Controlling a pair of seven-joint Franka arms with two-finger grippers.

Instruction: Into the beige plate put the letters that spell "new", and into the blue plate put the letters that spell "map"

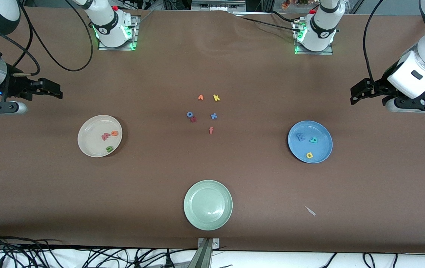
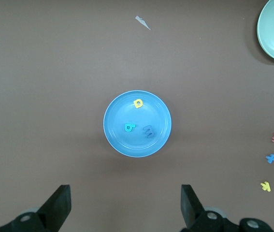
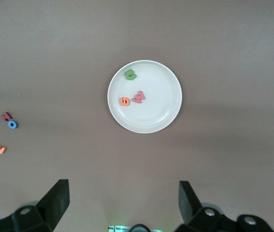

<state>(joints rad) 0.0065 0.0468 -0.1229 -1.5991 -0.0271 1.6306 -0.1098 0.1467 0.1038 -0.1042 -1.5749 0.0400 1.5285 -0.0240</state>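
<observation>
The beige plate (image 1: 90,128) lies toward the right arm's end and holds the green "n" (image 1: 109,149), orange "e" (image 1: 114,133) and salmon "w" (image 1: 105,136). In the blue plate (image 1: 322,131), toward the left arm's end, lie the blue "m" (image 1: 301,137), teal "p" (image 1: 313,140) and yellow "a" (image 1: 309,155). My right gripper (image 1: 54,91) hangs open and empty over bare table at its own end. The left gripper (image 1: 354,96) does the same at the other end. Each wrist view shows wide-apart jaws: right gripper (image 3: 123,203) clear of the beige plate (image 3: 161,104), left gripper (image 2: 125,205) clear of the blue plate (image 2: 117,137).
Several loose letters lie mid-table: an orange one (image 1: 200,97), yellow "k" (image 1: 216,98), blue "o" (image 1: 189,114) touching a red one (image 1: 193,119), blue "x" (image 1: 213,116), salmon "f" (image 1: 211,130). A pale green plate (image 1: 208,204) sits nearest the camera, with a white scrap (image 1: 310,210) beside it.
</observation>
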